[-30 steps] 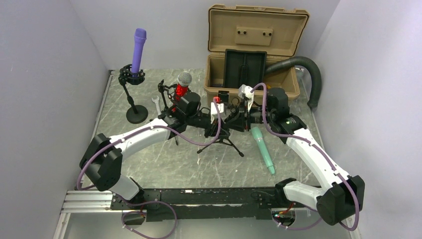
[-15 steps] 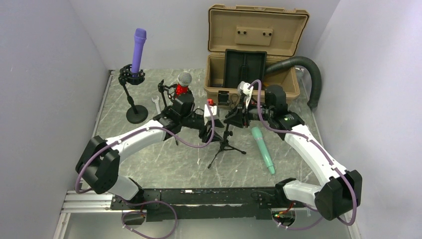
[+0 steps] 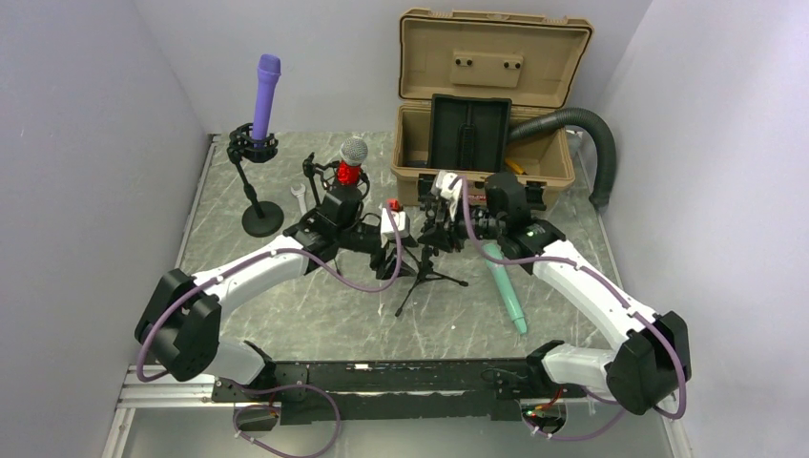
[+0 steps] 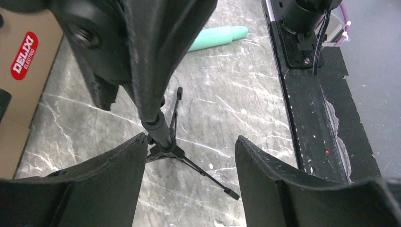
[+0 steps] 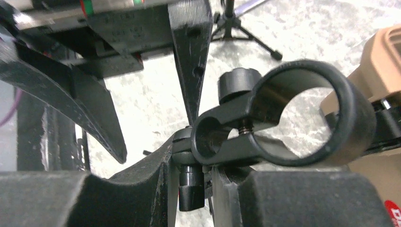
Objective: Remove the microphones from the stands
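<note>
Marble table (image 3: pixel 315 324), teal microphone (image 3: pixel 504 286) flat, thick end far, right jaws clamped on stand (image 3: pixel 428 272), left jaws apart near it.

A grey marbled table (image 3: pixel 315 315) sits between a pale left wall (image 3: pixel 86 143) at 9 o'clock, a back wall (image 3: pixel 334 57) at 12 and a right wall (image 3: pixel 725 143) at 3. A black rail (image 3: pixel 382 377) lines its 6 o'clock edge. The light is even.

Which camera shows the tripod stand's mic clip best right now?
Right wrist: the clip fills the frame, its ring empty. Top external shows the stand's legs, but the clip is too small to make out. Left wrist shows only the pole and legs.
</note>
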Tool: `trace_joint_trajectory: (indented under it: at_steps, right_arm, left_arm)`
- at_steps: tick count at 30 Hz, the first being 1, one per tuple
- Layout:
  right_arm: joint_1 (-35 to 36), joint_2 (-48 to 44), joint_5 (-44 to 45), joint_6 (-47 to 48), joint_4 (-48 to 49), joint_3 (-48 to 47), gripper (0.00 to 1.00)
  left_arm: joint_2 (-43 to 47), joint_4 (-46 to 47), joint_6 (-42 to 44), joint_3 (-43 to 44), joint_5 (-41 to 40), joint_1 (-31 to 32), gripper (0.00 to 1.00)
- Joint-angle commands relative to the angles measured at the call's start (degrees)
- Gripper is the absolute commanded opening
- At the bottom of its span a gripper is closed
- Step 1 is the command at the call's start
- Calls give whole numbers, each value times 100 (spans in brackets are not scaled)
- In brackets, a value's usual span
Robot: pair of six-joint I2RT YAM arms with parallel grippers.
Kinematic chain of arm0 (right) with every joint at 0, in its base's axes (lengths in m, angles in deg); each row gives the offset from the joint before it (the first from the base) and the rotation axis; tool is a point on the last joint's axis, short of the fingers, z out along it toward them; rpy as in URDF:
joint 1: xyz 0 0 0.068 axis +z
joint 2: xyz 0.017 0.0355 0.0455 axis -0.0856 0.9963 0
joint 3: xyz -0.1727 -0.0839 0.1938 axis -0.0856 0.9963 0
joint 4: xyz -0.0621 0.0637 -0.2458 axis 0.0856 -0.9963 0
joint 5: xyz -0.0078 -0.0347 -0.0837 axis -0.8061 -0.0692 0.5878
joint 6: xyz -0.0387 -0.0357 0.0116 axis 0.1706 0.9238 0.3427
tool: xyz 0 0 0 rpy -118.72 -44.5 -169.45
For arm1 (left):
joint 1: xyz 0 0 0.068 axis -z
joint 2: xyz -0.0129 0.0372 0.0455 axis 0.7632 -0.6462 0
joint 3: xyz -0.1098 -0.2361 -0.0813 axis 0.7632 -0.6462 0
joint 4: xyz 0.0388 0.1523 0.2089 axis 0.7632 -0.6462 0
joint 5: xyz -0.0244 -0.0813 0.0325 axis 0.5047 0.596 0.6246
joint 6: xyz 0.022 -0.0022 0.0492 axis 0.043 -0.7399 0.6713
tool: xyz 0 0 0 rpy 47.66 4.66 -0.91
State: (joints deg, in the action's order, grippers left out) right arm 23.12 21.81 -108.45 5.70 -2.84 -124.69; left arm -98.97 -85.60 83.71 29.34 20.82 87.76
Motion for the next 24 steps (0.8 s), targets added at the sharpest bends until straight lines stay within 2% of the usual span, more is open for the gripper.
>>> trace_joint_trajectory:
  at_steps: [1,3,8,12,15,19,22,24]
  right_arm:
    - [185,-161,715,623,340,487,0]
    - [192,-179,825,681,509,730,7]
    - [187,-141,835,630,928,1194,42]
    - [194,-19,894,673,958,1255,55]
    - [193,29,905,714,947,1259,58]
    - [193,68,878,705,1004,1267,57]
    - [194,194,841,712,1006,1216,51]
    - [196,285,786,725,978,1170,41]
  left_arm:
    - [83,-80,386,-66,112,-13,72]
    - [115,-247,457,-100,81,-12,73]
    - [208,-332,620,-214,11,-25,74]
    - [235,-460,698,-212,-20,-24,74]
    - [267,-447,708,-241,-22,-28,75]
    - [282,-362,670,-271,-14,-29,75]
    - [263,-373,671,-259,-5,-31,74]
    - [268,-410,696,-250,-3,-29,74]
